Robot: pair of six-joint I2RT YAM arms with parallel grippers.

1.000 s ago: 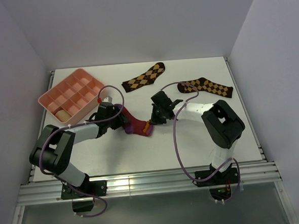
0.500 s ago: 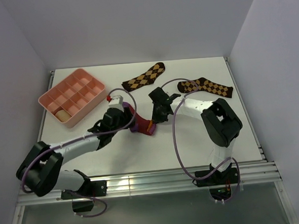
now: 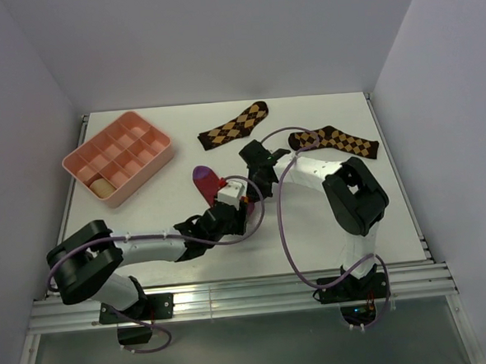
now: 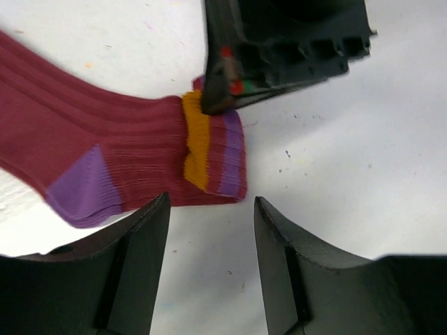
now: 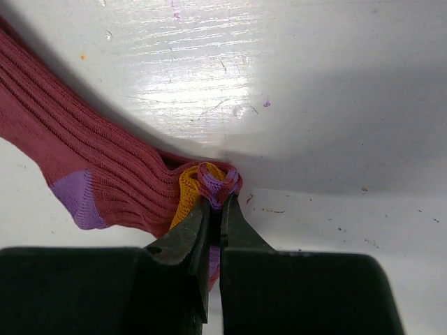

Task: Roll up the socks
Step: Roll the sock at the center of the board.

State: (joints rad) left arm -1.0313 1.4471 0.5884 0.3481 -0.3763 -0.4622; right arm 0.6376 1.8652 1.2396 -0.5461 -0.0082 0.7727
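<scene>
The crimson sock (image 3: 208,182) lies flat mid-table, its purple toe (image 3: 199,173) toward the back left. In the left wrist view the sock (image 4: 105,139) shows its purple heel and orange cuff (image 4: 196,145). My right gripper (image 3: 249,191) is shut on the bunched cuff edge (image 5: 220,180), fingertips pinched together (image 5: 221,197). My left gripper (image 4: 211,204) is open and empty, just short of the cuff, over bare table; from above it (image 3: 236,209) sits at the sock's near end. A tan roll (image 3: 101,186) lies in the pink tray. No flat tan sock shows.
A pink compartment tray (image 3: 147,159) stands at the back left. Two dark brown argyle socks lie at the back, one in the middle (image 3: 234,126) and one to the right (image 3: 339,141). The purple cables loop over both arms.
My left arm has swung from the sock's toe side round to its cuff end, uncovering the purple toe. My right gripper has stayed shut on the cuff, shifting slightly back.
</scene>
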